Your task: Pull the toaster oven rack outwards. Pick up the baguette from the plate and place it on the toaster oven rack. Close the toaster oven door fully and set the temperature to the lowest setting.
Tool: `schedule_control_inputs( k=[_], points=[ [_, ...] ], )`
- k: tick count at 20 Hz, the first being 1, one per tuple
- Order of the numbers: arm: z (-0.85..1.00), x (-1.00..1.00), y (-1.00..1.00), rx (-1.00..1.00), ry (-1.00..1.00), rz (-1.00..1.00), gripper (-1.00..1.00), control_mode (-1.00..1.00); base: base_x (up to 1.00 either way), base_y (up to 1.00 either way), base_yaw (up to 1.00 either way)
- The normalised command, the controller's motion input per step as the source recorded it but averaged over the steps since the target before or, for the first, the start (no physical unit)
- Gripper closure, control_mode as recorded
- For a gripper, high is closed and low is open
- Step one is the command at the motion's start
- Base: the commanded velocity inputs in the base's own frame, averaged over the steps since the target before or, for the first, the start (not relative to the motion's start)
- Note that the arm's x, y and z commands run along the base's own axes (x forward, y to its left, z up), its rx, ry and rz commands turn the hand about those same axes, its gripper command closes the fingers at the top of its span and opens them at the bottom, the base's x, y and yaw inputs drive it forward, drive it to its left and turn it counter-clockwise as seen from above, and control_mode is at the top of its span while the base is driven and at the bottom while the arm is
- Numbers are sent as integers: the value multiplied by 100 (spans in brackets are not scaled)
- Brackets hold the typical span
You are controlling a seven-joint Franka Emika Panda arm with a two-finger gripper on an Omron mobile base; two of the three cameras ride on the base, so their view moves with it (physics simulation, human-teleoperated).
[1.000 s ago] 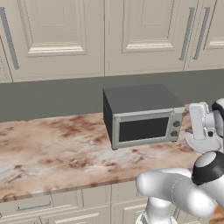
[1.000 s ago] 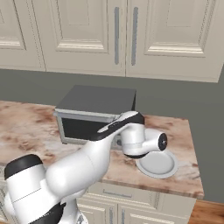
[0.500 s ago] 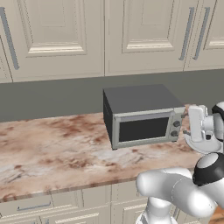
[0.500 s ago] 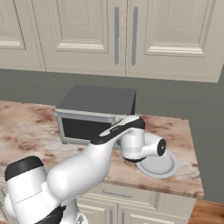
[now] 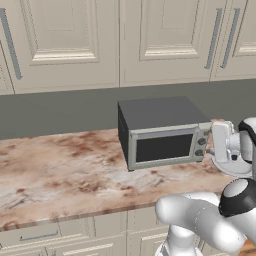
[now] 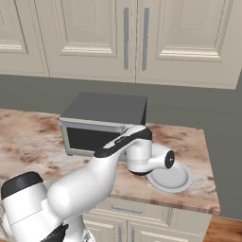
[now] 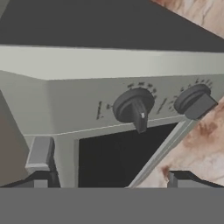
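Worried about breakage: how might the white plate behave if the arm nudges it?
The plate looks rigid and shallow, so it would probably slide on the smooth counter rather than tip. It seems light and possibly fragile; it lies near the counter's front edge.

The toaster oven (image 5: 162, 131) has matt dark grey metal walls, a brushed silver front and a glossy dark glass toaster oven door (image 5: 164, 147). The counter (image 5: 60, 170) looks like polished mottled stone. The plate (image 6: 171, 177) is smooth white.
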Motion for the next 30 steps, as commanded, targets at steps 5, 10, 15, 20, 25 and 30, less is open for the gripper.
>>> schedule_control_inputs(
  k=[5,10,15,20,25,30],
  points=[
    [-15,5,-25,0,0,0,-100,-100,0,0,0],
    [-17,15,-9,0,-5,0,-100,-100,0,0,0],
    [-1,11,0,0,-7,0,-100,-100,0,0,0],
    [0,13,0,0,0,0,-100,-100,0,0,0],
    [-4,20,0,0,-3,0,-100,-100,0,0,0],
    [-14,22,0,0,-6,0,-100,-100,0,0,0]
  ],
)
